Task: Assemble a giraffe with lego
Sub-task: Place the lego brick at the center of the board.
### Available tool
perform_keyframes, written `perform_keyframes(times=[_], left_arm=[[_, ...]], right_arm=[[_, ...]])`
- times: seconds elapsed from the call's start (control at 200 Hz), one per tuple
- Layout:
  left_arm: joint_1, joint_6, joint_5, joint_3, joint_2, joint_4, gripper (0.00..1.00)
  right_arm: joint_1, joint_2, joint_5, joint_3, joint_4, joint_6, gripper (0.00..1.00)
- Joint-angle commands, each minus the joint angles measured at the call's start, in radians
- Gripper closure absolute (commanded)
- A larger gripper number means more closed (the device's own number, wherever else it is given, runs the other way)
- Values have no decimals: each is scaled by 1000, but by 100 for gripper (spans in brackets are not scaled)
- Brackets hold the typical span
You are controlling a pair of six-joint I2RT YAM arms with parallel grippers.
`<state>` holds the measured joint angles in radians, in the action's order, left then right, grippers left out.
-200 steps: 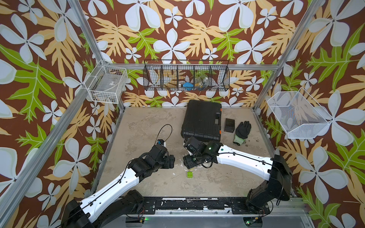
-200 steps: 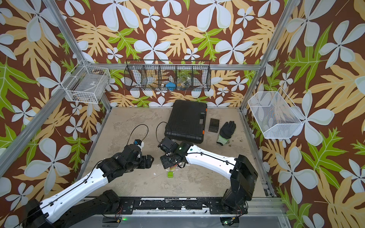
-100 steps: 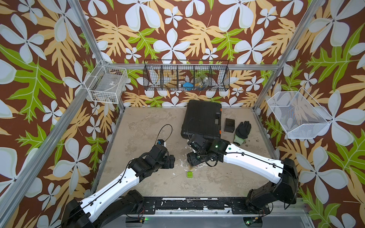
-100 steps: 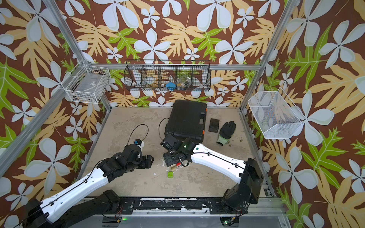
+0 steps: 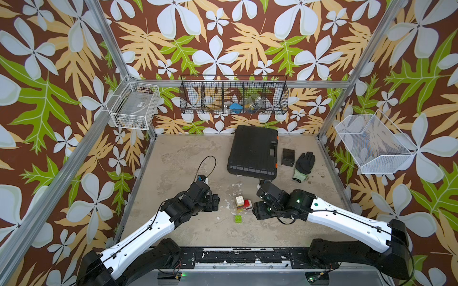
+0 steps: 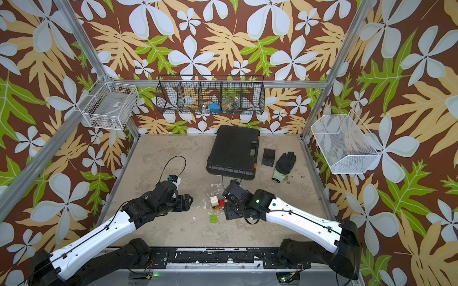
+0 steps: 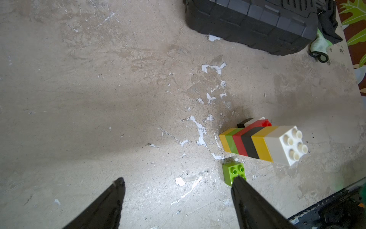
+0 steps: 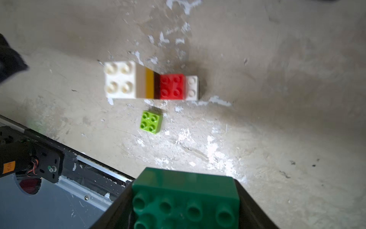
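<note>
The part-built giraffe (image 5: pixel 241 201) stands upright at the table's middle: yellow, lime, red, black and yellow layers under a white studded top (image 7: pixel 285 145). Its long red brick (image 8: pixel 172 86) sticks out sideways over a white brick. One loose lime green lego brick (image 5: pixel 238 219) (image 8: pixel 151 122) lies just in front of it. My right gripper (image 5: pixel 258 210) (image 8: pixel 186 190) hangs just right of the stack, shut on a long dark green brick (image 8: pixel 186 196). My left gripper (image 5: pixel 215 201) (image 7: pixel 178 181) is open and empty, left of the stack, one fingertip (image 7: pixel 240 184) overlapping the lime brick in its wrist view.
A large black case (image 5: pixel 252 151) lies behind the stack, with a small black box (image 5: pixel 288 157) and a dark glove (image 5: pixel 303 164) to its right. Wire baskets (image 5: pixel 234 97) hang on the back and side walls. The metal front rail (image 5: pixel 223 256) borders the table.
My right gripper has drawn back rightward and toward the front, uncovering the stack it was over. The left arm has not moved.
</note>
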<state>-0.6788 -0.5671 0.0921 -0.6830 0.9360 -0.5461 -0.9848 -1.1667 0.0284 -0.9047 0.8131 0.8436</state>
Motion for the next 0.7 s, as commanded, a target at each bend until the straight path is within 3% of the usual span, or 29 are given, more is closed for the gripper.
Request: perform_keyframes(times=[0.0,0.12,0.44,0.565,0.696], left_arm=[[-1,7,-10,2,3,20,12],[-1,8,-14,2,3,19,13],[-1,10,-20,-1,-3,11,13],[0,10,-19,0,-4,11,13],[-1,10,-20,2,-3,17,13]], right_arm=[[-2,64,-57,161,-103,156,53],[-2,52,-75,278,-216,194,53],[-2,-129,-85,328,-322,151,47],[-2,-161,-57,302,-276,120,42],[-2,-169,-30,274,-228,100,29]])
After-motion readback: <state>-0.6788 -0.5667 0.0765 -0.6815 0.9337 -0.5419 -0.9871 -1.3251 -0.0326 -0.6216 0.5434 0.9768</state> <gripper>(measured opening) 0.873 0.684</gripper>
